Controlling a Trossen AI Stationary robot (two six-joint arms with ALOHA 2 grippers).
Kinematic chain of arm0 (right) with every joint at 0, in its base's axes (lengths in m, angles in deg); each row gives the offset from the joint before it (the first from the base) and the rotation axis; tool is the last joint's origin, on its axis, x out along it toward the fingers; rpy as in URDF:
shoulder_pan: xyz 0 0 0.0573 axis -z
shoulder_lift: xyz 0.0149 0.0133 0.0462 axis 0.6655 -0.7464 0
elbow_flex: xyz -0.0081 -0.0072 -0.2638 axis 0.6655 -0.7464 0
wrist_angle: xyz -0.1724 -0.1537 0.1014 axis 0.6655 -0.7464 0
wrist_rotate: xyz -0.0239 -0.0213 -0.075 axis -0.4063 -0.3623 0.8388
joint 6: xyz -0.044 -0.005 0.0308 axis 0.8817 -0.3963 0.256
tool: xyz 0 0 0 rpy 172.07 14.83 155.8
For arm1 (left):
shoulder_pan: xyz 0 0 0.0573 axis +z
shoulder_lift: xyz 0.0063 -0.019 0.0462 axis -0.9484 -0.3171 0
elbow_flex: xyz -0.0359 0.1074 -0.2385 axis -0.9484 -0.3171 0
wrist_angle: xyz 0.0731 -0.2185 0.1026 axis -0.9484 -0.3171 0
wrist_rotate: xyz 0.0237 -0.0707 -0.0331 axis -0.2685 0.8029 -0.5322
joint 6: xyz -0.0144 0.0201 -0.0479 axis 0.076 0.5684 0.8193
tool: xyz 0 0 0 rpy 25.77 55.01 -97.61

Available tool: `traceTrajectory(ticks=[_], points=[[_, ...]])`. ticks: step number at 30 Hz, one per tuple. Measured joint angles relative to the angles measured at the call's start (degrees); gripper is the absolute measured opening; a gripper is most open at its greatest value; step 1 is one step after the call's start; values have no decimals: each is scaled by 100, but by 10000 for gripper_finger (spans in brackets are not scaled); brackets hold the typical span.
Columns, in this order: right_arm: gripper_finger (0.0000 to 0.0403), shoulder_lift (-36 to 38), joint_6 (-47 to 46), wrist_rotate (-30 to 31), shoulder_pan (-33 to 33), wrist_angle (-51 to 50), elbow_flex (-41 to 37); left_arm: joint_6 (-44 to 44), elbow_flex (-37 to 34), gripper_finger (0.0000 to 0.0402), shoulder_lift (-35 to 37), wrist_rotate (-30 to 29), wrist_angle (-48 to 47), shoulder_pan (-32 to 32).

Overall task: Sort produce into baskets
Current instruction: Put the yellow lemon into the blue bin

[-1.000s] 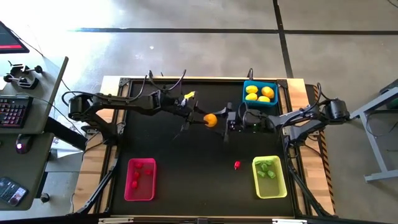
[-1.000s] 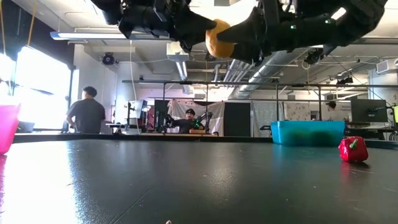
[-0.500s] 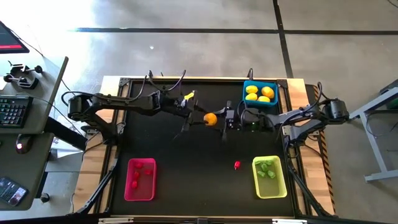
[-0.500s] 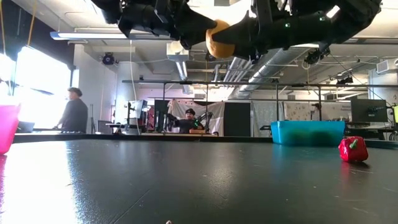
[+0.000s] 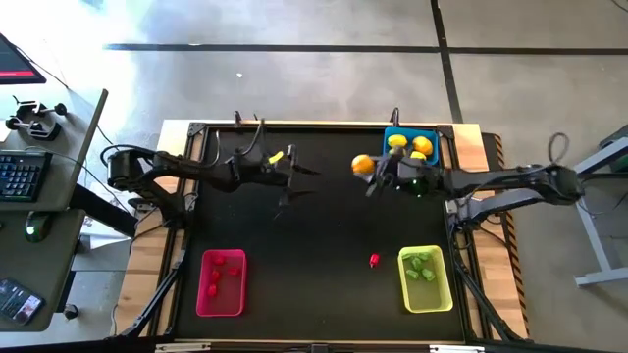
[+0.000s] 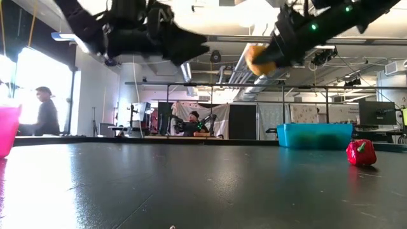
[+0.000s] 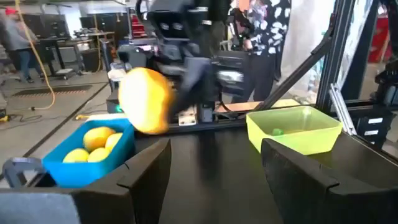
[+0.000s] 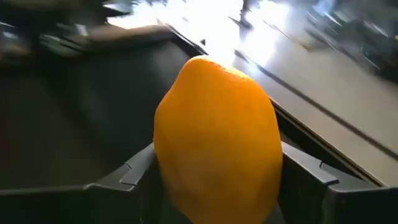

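Note:
My right gripper [image 5: 371, 169] is shut on a yellow-orange lemon [image 5: 362, 165], high above the table just left of the blue basket [image 5: 429, 167]. That basket holds several lemons. My left gripper [image 5: 306, 179] is open and empty, in the air left of the lemon, which shows ahead of it in the left wrist view [image 7: 144, 99]. A red piece [image 5: 374, 261] lies on the mat. The pink basket [image 5: 221, 304] holds red pieces. The yellow-green basket [image 5: 425, 299] holds green pieces. My right gripper pinches the lemon's two opposite sides [image 8: 168, 155] between its two fingers [image 8: 134, 173]. The fingers come about level from the table's right side. The lemon is lifted clear, high above the mat, as the low view shows [image 6: 257, 59].
The black mat [image 5: 294, 245] is bare in the middle. The red piece also shows at the right of the low view [image 6: 360, 152], near the blue basket [image 6: 315, 135]. People stand in the room beyond the table.
The lemon, between both grippers a second ago, is now in my right gripper alone. My left gripper has let go and drawn back toward the table's left. My right gripper has carried the lemon toward the blue basket at the far right.

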Motion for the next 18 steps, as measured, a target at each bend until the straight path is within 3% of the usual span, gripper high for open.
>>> traceTrajectory(ticks=[8,18], points=[[220,647,-525,44,1672,-2298,-2,251,-805,232,69,-87,964,2],[218,11,-1278,-1075,3809,-2717,-4,332,-825,232,109,-96,1034,0]])
